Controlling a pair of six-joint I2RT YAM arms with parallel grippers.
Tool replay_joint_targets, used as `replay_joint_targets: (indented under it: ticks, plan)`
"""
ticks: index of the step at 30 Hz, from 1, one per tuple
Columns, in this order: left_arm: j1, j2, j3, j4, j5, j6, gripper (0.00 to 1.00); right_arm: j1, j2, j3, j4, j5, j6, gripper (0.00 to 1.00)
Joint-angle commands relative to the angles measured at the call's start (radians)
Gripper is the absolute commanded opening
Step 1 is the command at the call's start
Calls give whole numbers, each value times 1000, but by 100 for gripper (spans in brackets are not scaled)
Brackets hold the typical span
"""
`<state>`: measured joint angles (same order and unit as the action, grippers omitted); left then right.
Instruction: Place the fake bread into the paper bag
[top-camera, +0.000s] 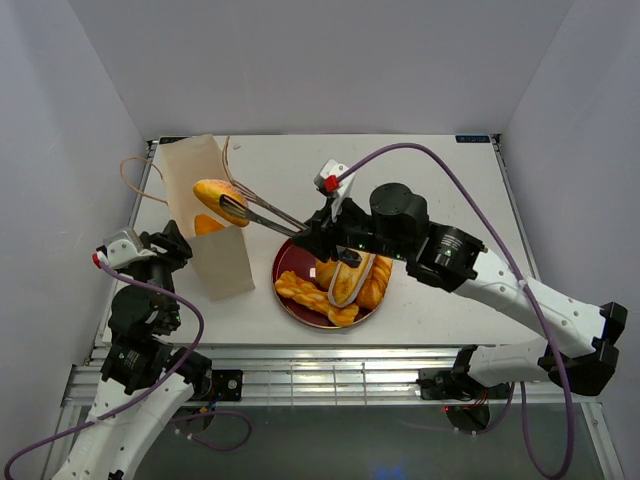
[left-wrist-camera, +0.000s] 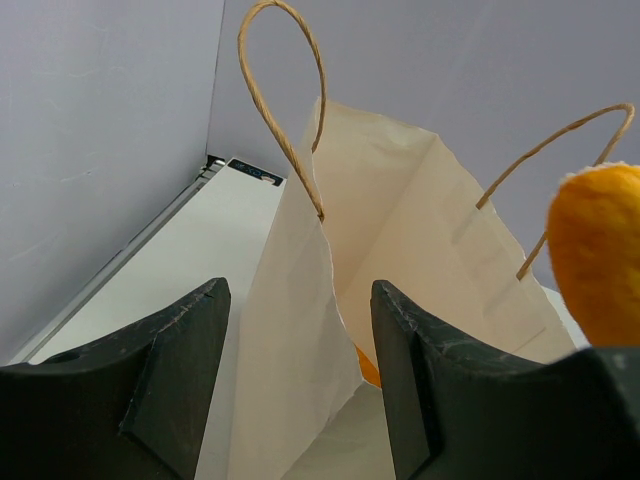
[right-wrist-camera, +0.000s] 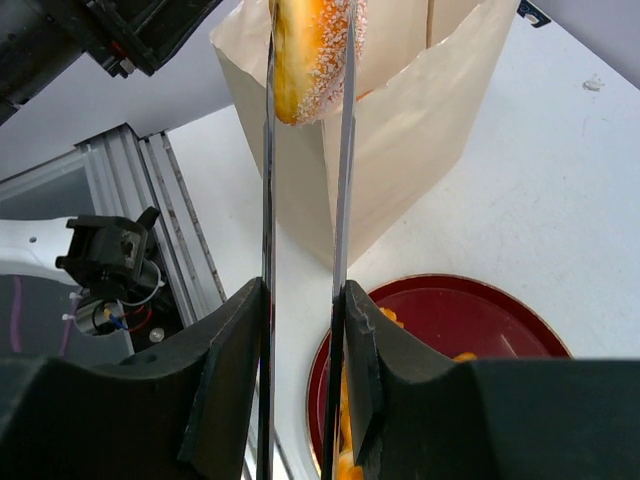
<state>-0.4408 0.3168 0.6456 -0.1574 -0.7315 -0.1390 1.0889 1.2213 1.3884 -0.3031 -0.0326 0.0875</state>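
White counter (top-camera: 420, 170), plain grey walls on three sides. We see the paper bag (top-camera: 222, 262) standing upright at the left of the counter with its mouth open and its string handles up. It's well apart from the far wall and close beside the dark red plate (top-camera: 289, 262).

Right jaws: closed down on two long thin metal prongs (top-camera: 268, 214) that run out toward the bag. The prong tips clamp an oval roll (top-camera: 218, 194) on both sides. The right wrist view shows the roll (right-wrist-camera: 310, 60) speckled and squeezed between the prongs (right-wrist-camera: 268, 200), off the counter, at the bag's (right-wrist-camera: 400, 140) mouth by the rim nearest the plate (right-wrist-camera: 450, 310). We can't tell whether it's fully over the opening.

Left jaws: wide apart, holding nothing that we can confirm. In the left wrist view the bag's (left-wrist-camera: 400, 230) near edge sits in the gap between them, and we can't tell whether it touches them. The roll (left-wrist-camera: 598, 255) shows at the right of that view, beside one handle.

Another orange piece (top-camera: 206, 224) is already inside the bag, low down (left-wrist-camera: 368, 368).

Bread on the plate: a braid (top-camera: 312, 296) along the near edge and a cream-striped loaf (top-camera: 352, 282) behind it, partly under the right wrist.
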Motion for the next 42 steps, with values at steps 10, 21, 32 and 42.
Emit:
replay_joint_targets:
  ticks: [10,21,32,42]
  plan:
    - [-4,10,-6,-2,21,-4,69,3,191,162,148,-6,-80,33]
    - [-7,5,-6,-2,23,-4,69,-1,176,120,150,26,-81,44]
    - [-9,4,-6,-2,18,-4,69,-1,138,72,151,14,-71,53]
    - [-9,10,-6,-4,20,-4,69,0,73,46,150,-12,-54,53]
